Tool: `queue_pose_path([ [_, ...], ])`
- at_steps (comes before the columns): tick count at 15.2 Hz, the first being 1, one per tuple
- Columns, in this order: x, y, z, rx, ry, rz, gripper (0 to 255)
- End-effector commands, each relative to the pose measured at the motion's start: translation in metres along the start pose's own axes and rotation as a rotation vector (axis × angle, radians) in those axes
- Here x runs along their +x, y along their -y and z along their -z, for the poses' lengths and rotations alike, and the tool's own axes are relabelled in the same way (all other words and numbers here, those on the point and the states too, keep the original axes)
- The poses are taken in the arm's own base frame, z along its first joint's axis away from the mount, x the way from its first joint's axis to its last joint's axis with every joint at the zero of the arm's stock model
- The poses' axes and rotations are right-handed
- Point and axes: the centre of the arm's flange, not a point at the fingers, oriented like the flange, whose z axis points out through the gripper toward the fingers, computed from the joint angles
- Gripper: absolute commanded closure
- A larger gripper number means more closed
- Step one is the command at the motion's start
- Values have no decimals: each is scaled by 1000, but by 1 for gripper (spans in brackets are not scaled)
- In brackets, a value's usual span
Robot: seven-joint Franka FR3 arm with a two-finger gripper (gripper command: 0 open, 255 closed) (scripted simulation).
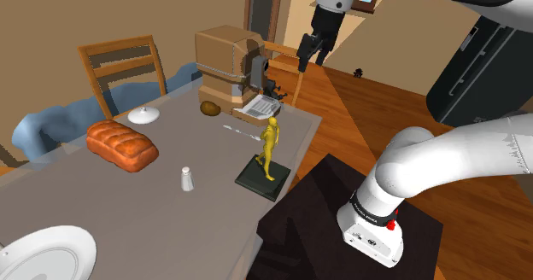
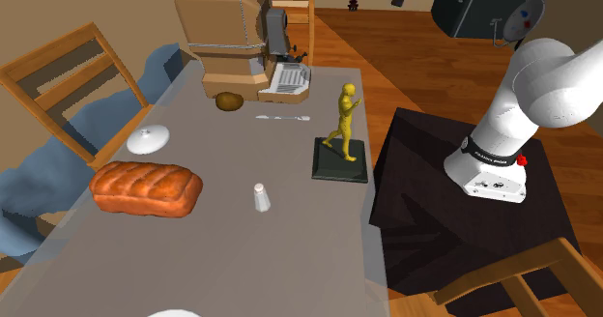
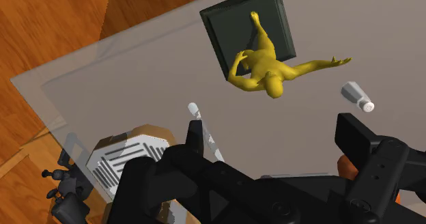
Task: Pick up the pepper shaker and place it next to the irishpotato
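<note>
Table (image 1: 162, 210). Grey, fills the shoulder view from centre down to seven o'clock and bears all the small things.

Arm (image 1: 453, 154). White, rises from the dark stand (image 1: 312, 210) at five o'clock of that view and arches overhead toward twelve.

Chair (image 1: 128, 61). Brown, stands behind the table at ten o'clock.

Machine (image 1: 224, 61). Brown and boxy, sits at the table's far end, about eleven o'clock from the figurine.

Loaf (image 1: 122, 144). Lies at nine o'clock from the figurine, well apart from it.

Plate (image 1: 43, 248). White, sits at the table's seven-o'clock corner, cut by the frame.

Figurine (image 1: 269, 150). Yellow, stands upright on a dark square base near the table edge by the stand.

Gripper (image 1: 312, 55). Hangs high at two o'clock from the machine, possibly over the floor rather than the table, hard to judge. Shows fingers (image 3: 355, 137) wide apart in the wrist view, clasping nothing.

Dish (image 1: 143, 115). White, rests at one o'clock from the loaf, near it.

Utensil (image 2: 282, 118). Lies flat between potato and figurine.

Potato (image 1: 209, 108). Brown, rests just beside the machine's foot, at seven o'clock from it.

Shaker (image 1: 186, 179). Pale, stands upright on bare table at six o'clock from the potato and well apart from it, four o'clock from the loaf, nine o'clock from the figurine's base, far from the gripper.
</note>
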Motion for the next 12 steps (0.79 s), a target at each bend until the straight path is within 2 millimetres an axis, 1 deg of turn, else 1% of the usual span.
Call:
queue_pose_path([
  [1, 0, 0, 0, 0, 0, 0, 0],
  [12, 42, 93, -106, -20, -13, -23, 0],
])
